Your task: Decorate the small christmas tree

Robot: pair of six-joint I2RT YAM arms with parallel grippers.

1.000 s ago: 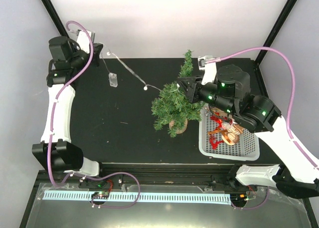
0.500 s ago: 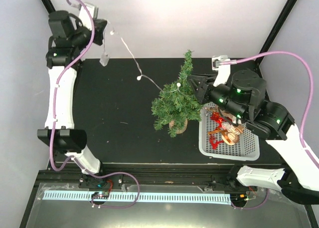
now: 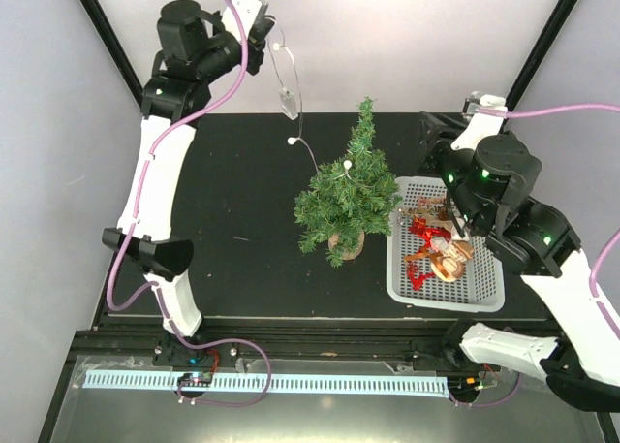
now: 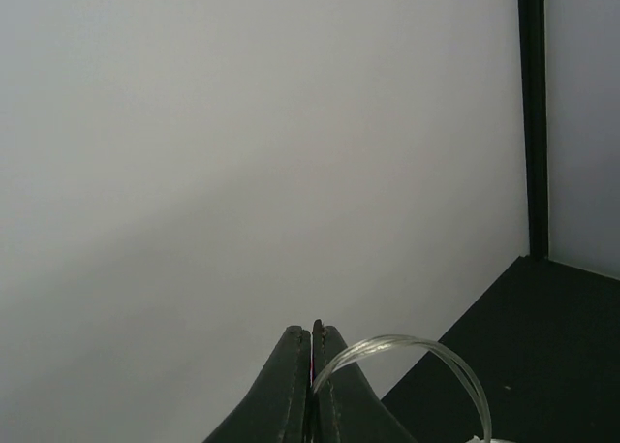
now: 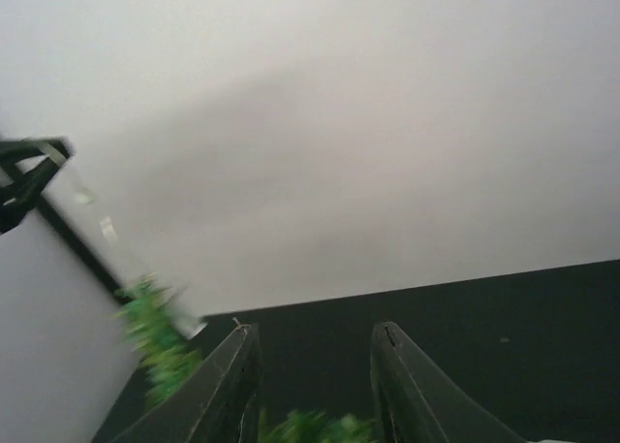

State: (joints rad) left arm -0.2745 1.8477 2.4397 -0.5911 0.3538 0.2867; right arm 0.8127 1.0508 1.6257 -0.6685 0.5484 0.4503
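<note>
small christmas tree [image 3: 347,196] between the arms, left gripper [image 4: 312,329] raised far-left of it, clamped on light string [image 4: 407,343], right gripper [image 5: 312,338] just right of tree, jaws partly apart, empty

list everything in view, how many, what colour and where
small christmas tree: one, dark green with a tan base, mid-table, left of the basket
light string: one, clear wire with white bulbs, hanging from the left hand down to the tree
basket: one, white, right of the tree
ornaments: several, red and tan, inside the basket
table: one, black
left hand: one, dark, high over the table's far edge, shut on the light string
right hand: one, dark, open, holding nothing
</note>
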